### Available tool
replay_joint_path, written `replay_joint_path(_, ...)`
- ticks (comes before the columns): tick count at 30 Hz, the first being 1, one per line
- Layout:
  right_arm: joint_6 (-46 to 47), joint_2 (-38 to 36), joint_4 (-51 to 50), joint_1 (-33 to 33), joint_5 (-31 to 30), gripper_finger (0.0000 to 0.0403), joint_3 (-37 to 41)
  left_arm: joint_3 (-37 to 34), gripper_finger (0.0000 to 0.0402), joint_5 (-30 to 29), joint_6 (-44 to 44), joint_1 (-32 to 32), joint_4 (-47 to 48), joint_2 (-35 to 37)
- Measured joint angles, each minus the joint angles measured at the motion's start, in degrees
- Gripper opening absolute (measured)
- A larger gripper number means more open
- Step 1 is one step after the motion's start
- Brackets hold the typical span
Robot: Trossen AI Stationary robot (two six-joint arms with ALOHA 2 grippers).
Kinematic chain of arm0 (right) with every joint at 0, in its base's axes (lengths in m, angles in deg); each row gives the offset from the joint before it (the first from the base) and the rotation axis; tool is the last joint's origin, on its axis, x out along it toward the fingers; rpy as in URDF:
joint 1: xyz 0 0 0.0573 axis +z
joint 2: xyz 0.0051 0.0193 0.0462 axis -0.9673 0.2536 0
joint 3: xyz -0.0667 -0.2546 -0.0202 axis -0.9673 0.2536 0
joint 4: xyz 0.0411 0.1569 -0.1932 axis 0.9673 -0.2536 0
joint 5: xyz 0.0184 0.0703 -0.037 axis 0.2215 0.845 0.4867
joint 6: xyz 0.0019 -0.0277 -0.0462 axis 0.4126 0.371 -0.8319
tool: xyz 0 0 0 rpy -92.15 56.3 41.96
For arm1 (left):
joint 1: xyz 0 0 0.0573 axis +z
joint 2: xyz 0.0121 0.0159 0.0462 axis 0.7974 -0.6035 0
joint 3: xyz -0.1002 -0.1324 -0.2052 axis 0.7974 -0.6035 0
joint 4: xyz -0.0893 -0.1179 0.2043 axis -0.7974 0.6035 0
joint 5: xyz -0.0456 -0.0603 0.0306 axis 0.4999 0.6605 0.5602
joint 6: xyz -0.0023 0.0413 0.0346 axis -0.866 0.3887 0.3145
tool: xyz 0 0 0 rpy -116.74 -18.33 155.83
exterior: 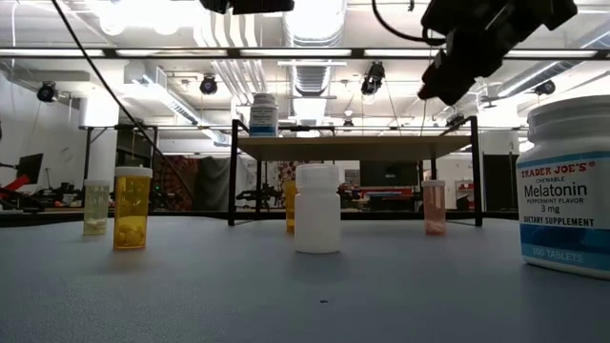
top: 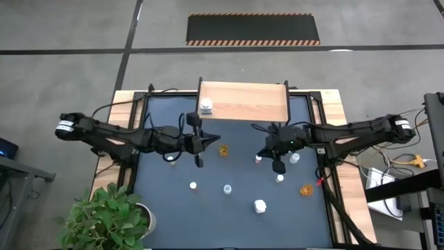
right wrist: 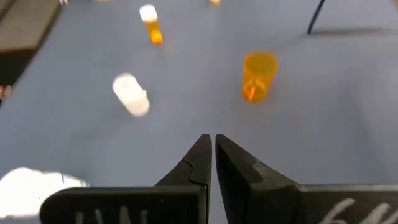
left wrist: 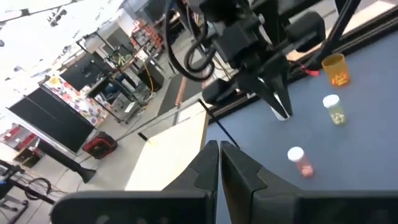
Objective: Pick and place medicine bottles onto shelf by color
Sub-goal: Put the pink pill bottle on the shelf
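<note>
The shelf (top: 243, 101) is a light-wood board on black legs at the table's far edge; one white bottle (top: 206, 106) stands on its left part. Medicine bottles stand scattered on the dark blue mat: an orange one (top: 223, 149), a pinkish one (top: 258, 160), an orange one (top: 306, 189), and several white-capped ones such as (top: 260, 205). My left gripper (top: 216, 139) hovers shut above the mat, in front of the shelf's left end. My right gripper (top: 262, 151) hovers shut above the mat near the pinkish bottle. Neither holds anything.
In the low view a large white supplement bottle (exterior: 567, 181) stands close at the right, a white bottle (exterior: 317, 208) in the middle and an amber bottle (exterior: 132, 208) at the left. A potted plant (top: 104, 215) stands off the table's near left corner. Cables lie at the right.
</note>
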State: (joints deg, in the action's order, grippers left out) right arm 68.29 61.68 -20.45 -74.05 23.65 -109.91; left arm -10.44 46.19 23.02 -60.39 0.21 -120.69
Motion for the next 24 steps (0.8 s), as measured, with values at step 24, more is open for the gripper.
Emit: replay_joint_path(24, 10.39, 5.95, -11.73, 0.00, -2.29, 0.0138, -2.09, -6.73, 0.0000, -0.23, 0.98, 0.19, -4.64, 1.82)
